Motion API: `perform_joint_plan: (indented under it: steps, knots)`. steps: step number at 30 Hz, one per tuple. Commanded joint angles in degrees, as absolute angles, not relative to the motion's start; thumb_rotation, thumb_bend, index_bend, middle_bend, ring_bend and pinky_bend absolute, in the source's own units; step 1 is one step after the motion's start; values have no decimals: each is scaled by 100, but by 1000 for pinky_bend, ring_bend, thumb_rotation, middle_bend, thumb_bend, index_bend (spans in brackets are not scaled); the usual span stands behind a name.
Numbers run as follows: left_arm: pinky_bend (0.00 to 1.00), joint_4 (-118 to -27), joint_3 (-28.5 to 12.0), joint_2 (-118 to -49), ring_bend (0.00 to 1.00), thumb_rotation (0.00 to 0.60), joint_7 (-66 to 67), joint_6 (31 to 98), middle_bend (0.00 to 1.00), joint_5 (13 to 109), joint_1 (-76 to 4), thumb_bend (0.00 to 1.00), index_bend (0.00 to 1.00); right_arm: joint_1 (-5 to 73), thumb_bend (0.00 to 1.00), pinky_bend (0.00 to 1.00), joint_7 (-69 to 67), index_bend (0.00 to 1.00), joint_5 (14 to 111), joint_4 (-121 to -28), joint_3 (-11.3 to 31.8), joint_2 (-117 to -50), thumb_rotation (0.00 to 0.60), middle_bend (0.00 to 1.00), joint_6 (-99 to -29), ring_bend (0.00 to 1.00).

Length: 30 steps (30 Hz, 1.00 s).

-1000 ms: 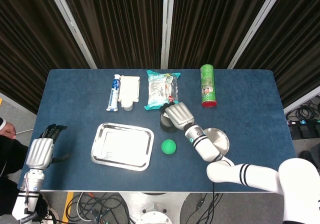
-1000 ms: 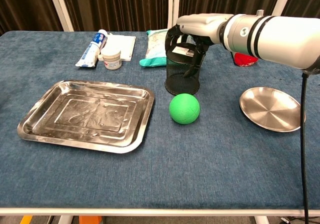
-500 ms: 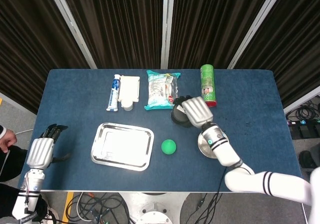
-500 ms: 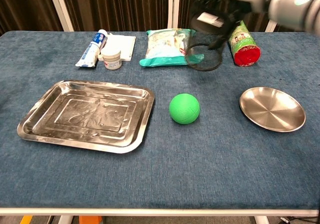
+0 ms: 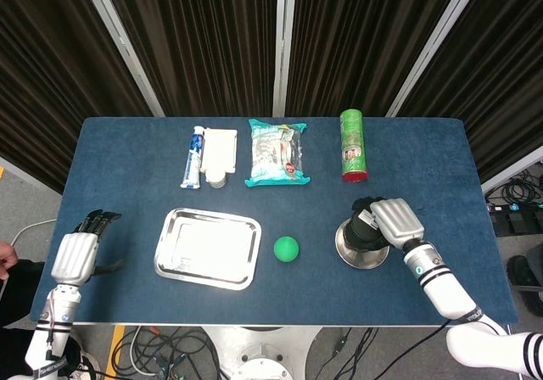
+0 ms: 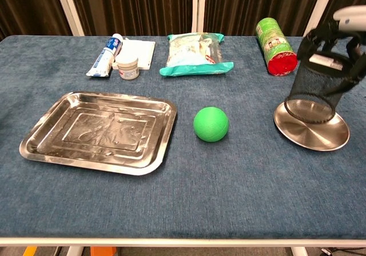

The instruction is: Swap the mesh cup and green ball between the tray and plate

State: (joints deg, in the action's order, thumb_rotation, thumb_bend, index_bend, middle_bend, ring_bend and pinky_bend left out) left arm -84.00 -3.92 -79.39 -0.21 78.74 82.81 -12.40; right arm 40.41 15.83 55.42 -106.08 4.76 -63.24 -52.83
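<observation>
1. Over the plate (image 5: 349,251), in the head view, the right hand (image 5: 392,221) grips the mesh cup (image 5: 363,231), its fingers wrapped around the cup's upturned base. The cup covers much of the plate from above.
2. Left of the plate, apart from it, the ball (image 5: 286,248) sits on the bare table (image 5: 450,176), between plate and tray (image 5: 208,248). The tray holds nothing.
3. Far left of the plate, past the tray, the left hand (image 5: 75,253) hangs at the table's edge. It holds nothing, and its fingers lie straight and close together.
4. Behind the plate lies a can (image 5: 353,145). Further left along the back are a snack bag (image 5: 275,152), a jar (image 5: 216,177) and a tube (image 5: 194,157).
5. Above the plate (image 6: 311,133), in the chest view, the cup (image 6: 320,89) is tilted, its open rim low over the plate's left part; I cannot tell whether they touch.
6. The right hand (image 6: 347,22) shows only partly at the frame edge, with fingers on the cup's upturned base.
7. Left of the plate the ball (image 6: 210,124) rests on the cloth, just right of the tray (image 6: 100,132). The can (image 6: 273,38) lies behind.
</observation>
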Motion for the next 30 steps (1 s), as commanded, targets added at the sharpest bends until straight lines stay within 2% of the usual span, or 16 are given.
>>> perform_joint_plan:
  steps: [1,8,12,17,22,26,30]
  knots:
    - [300,-8398,-395,-7942,108,600,-24,7875,189,8280,-1242,48,207,4026,176,699,1563,523,5573,-10508,426,-6421,600,408,-5207,380]
    - [300,-8309,-389,-7973,108,600,-116,7850,189,8270,-1245,47,207,4109,176,695,1839,513,5401,-10303,362,-6676,600,399,-5127,381]
    - [300,-8274,-395,-7986,108,600,-123,7881,189,8287,-1243,47,207,4118,169,651,1945,479,5380,-10180,342,-6818,600,370,-5167,352]
    - [299,-8294,-384,-7979,108,600,-98,7908,189,8318,-1238,48,207,4094,131,463,1887,341,5521,-10113,349,-6890,600,269,-5184,189]
    - [299,-8368,-370,-7945,108,600,-71,7942,189,8382,-1244,48,207,4024,40,256,1596,111,5782,-10191,354,-6726,600,137,-5085,27]
    - [299,-8419,-351,-7939,108,600,-25,7936,189,8425,-1260,47,207,3965,0,181,1396,3,5962,-10252,366,-6593,600,74,-5052,0]
    - [298,-8476,-327,-7931,108,600,22,7884,188,8451,-1291,47,207,3881,0,174,1246,0,6136,-10374,366,-6428,600,60,-5090,0]
